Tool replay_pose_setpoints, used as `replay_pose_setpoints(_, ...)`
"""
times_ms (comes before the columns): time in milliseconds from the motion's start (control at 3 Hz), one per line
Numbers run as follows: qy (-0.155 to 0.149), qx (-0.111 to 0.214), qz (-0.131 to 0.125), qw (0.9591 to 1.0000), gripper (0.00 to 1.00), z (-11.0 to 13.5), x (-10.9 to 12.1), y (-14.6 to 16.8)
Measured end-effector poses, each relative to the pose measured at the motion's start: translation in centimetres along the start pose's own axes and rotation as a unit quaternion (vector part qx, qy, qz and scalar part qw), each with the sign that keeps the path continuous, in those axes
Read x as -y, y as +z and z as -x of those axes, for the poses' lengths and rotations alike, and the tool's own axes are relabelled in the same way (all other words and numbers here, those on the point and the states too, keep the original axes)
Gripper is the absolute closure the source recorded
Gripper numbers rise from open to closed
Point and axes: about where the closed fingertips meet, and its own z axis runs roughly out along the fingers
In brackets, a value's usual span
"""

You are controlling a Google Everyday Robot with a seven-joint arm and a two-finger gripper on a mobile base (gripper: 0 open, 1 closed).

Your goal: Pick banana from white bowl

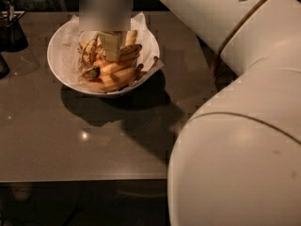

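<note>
The white bowl [63, 67], lined with crumpled white paper, stands at the back left of the brown table. It holds several bananas. A brown-speckled banana [130, 50] lies on top of the pile, on the right. Plainer yellow bananas [117, 75] lie below it, and a dark-ended one [90, 72] lies at the left. My gripper [111, 51] reaches down from above into the middle of the bowl, right beside the left end of the speckled banana. Its upper part is hidden.
A small dark container [11, 32] stands at the table's back left, with another dark object [2, 66] at the left edge. My bulky white arm [235, 145] fills the right side. The table's front edge [84, 179] runs across the lower view.
</note>
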Motion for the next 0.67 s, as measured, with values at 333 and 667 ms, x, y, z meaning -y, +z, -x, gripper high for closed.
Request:
replay_pose_setpoints(333,-0.007,0.021,0.006,0.9997,1.0,-0.23,-0.05,-0.39)
replay_pose_setpoints(667,-0.007,0.021,0.005,0.9997,1.0,-0.22,-0.05,-0.4)
